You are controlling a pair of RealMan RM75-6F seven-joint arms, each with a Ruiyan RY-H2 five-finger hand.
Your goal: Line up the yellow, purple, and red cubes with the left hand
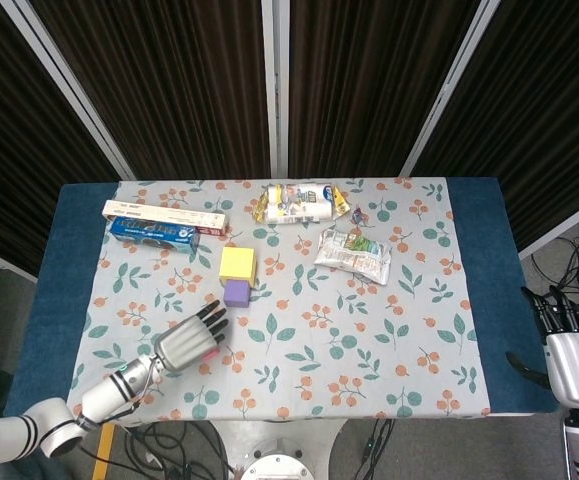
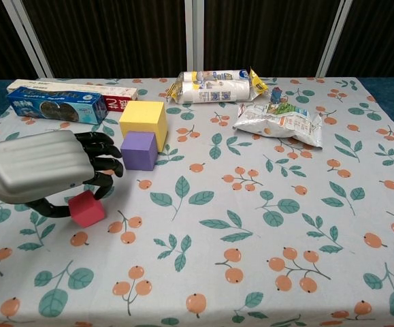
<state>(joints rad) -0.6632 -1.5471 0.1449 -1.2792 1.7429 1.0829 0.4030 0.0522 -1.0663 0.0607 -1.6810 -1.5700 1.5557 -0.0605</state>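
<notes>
Currently the left robot hand (image 2: 43,167) sits low over the near-left part of the counter (image 1: 369,350), palm down, dark fingers (image 2: 100,151) curled forward and the thumb wrapped under. The red cube (image 2: 86,208) is tucked under that hand, tilted, touching the thumb and fingers; looks pinched, so grasping the red cube, though the contact on the far side is hidden. In the head view the red cube (image 1: 210,352) shows only as a small sliver at the fingertips of the left robot hand (image 1: 184,343). The purple cube (image 2: 140,150) sits flat just beyond the fingertips, apart from them. The yellow cube (image 2: 143,121) is right behind the purple cube, touching or nearly touching it, and is larger. In the head view yellow cube (image 1: 238,264) and purple cube (image 1: 236,293) form a short line running away from the robot, with the red one off to the near left, not in line. Blue box (image 2: 55,106) and a white-red box (image 2: 74,89) lie along the far left edge. A white snack pack (image 2: 214,86) lies far centre, a silver bag (image 2: 278,122) to its right. The right robot hand (image 1: 573,352) is off the counter's right edge, fingers pointing up and apart, released, holding nothing.
</notes>
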